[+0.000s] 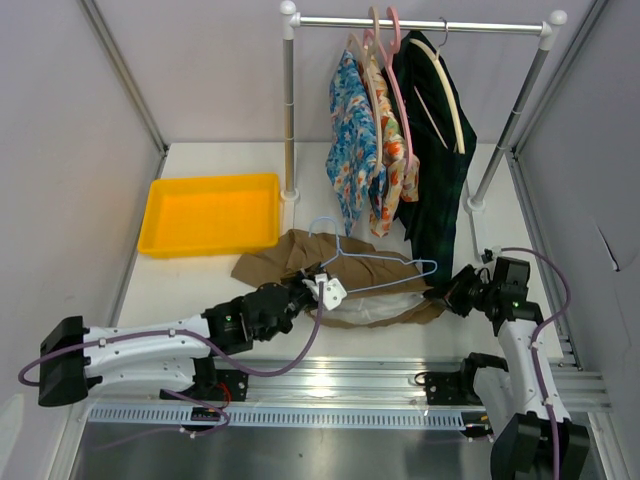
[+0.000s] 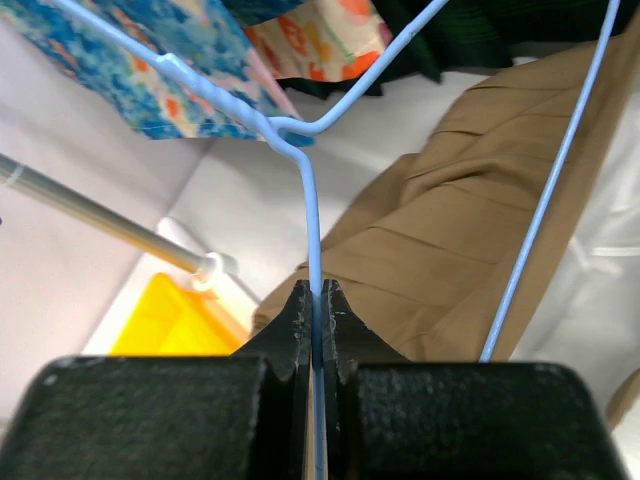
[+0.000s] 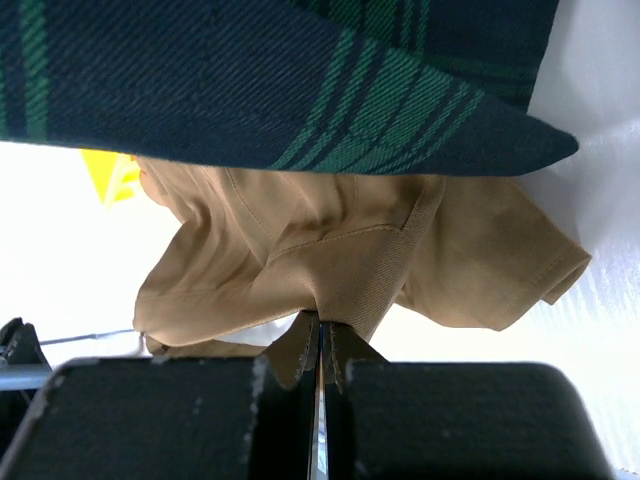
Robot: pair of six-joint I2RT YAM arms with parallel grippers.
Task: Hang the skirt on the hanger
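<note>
The tan skirt [image 1: 285, 256] lies crumpled on the table in front of the rack, its white lining [image 1: 375, 306] showing at the near side. The pale blue wire hanger [image 1: 385, 262] is held in the air above it, hook [image 1: 321, 223] pointing to the far side. My left gripper [image 1: 328, 291] is shut on the hanger's wire; in the left wrist view the wire [image 2: 311, 225] runs straight between the closed fingers of that gripper [image 2: 316, 291], with the skirt [image 2: 440, 250] behind. My right gripper [image 1: 447, 291] is shut on a banded edge of the skirt [image 3: 330, 250], pinched at its tips [image 3: 320, 322].
A yellow tray [image 1: 210, 181] sits at the far left. The rack rail [image 1: 420, 25] carries floral garments [image 1: 352, 140], a pink hanger [image 1: 400, 95] and a dark green plaid garment [image 1: 432, 175] that hangs just above the skirt's right end. Rack posts [image 1: 290, 110] [image 1: 510, 130] stand on the table.
</note>
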